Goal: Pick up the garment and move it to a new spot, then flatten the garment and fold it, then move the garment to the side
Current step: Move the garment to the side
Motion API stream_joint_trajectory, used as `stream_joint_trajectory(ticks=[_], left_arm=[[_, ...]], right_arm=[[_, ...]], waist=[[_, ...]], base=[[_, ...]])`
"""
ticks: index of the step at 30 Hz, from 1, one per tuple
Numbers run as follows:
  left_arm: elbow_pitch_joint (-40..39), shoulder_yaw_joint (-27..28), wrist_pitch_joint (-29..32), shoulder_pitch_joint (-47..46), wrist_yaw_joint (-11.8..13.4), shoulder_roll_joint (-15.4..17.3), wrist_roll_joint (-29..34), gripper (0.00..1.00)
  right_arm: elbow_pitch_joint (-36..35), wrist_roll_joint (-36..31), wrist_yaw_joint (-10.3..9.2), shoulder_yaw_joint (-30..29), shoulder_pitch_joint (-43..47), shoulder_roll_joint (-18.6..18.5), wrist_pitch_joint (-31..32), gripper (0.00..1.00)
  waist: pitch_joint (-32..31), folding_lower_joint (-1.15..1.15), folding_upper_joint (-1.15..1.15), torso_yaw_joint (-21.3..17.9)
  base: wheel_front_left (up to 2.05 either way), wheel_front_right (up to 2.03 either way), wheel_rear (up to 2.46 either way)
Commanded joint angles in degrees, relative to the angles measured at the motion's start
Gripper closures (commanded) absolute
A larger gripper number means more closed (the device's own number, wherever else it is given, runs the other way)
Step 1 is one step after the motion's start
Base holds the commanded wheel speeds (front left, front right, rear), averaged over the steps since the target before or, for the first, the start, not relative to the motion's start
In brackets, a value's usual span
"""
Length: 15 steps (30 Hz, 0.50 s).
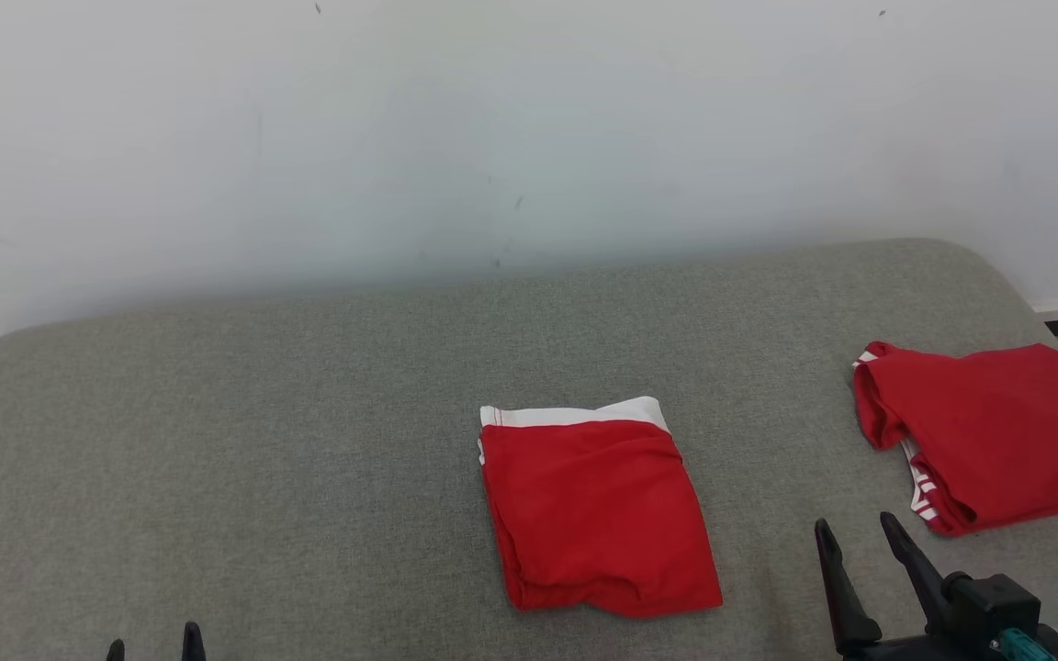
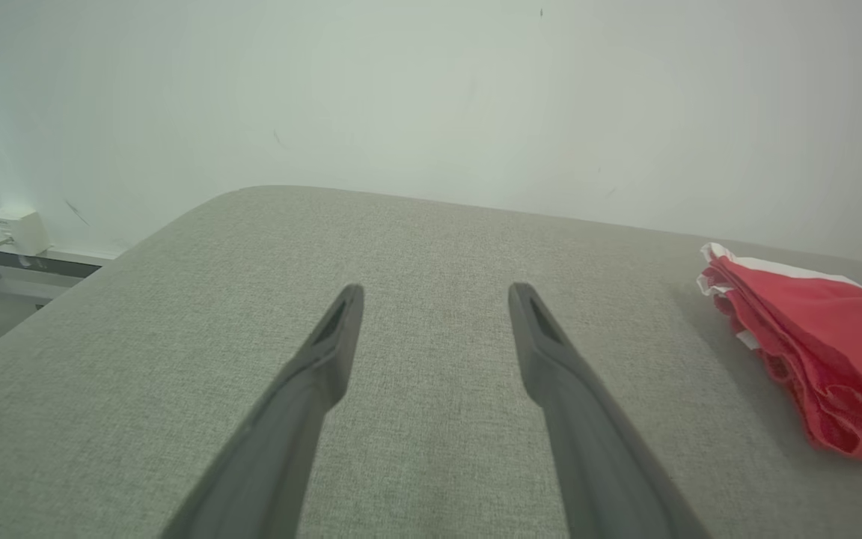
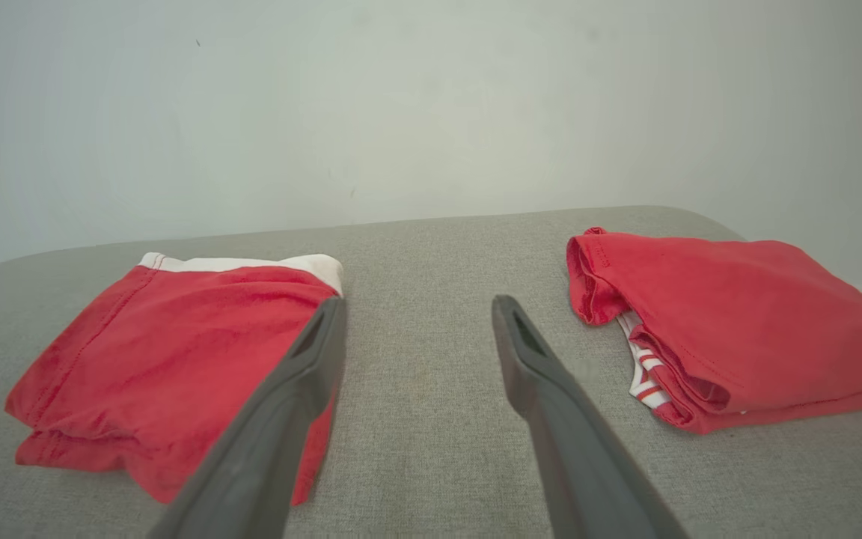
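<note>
Lying folded midway across the grey pad [image 1: 217, 441], the red garment [image 1: 598, 514] looks light and limp, best pinched through every layer at an edge; left gripper [image 2: 437, 292] and right gripper [image 1: 855, 521] gape empty.

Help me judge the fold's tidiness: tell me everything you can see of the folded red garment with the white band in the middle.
The red garment is folded into a compact, roughly square stack of soft, knit-looking cloth, with a white band along its far edge. Layered folds show at its left and near edges, the near edge a little rumpled. It lies flat about mid-way across the grey fabric surface, which alone touches it; the right gripper stands open, apart to its right.
</note>
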Motion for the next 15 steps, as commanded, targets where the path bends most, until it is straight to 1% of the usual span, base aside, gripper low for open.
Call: stream_joint_trajectory(ticks=[1, 10, 15], left_arm=[[0.28, 0.15, -0.16, 0.32, -0.08, -0.06, 0.66, 0.0], [0.91, 0.69, -0.16, 0.19, -0.34, -0.06, 0.89, 0.0], [0.99, 0.93, -0.16, 0.0, -0.4, -0.06, 0.99, 0.0]], right_arm=[[0.4, 0.14, -0.15, 0.14, -0.17, 0.14, -0.3, 0.0], [1.78, 0.71, -0.15, 1.72, -0.82, 0.67, -0.63, 0.0], [2.08, 1.35, -0.15, 2.27, -1.1, 0.34, -0.77, 0.0]], waist=[[0.01, 0.0, 0.0, -0.02], [0.16, 0.0, 0.0, 0.23], [0.28, 0.0, 0.0, 0.41]], base=[[0.0, 0.0, 0.0], [0.0, 0.0, 0.0], [0.0, 0.0, 0.0]])
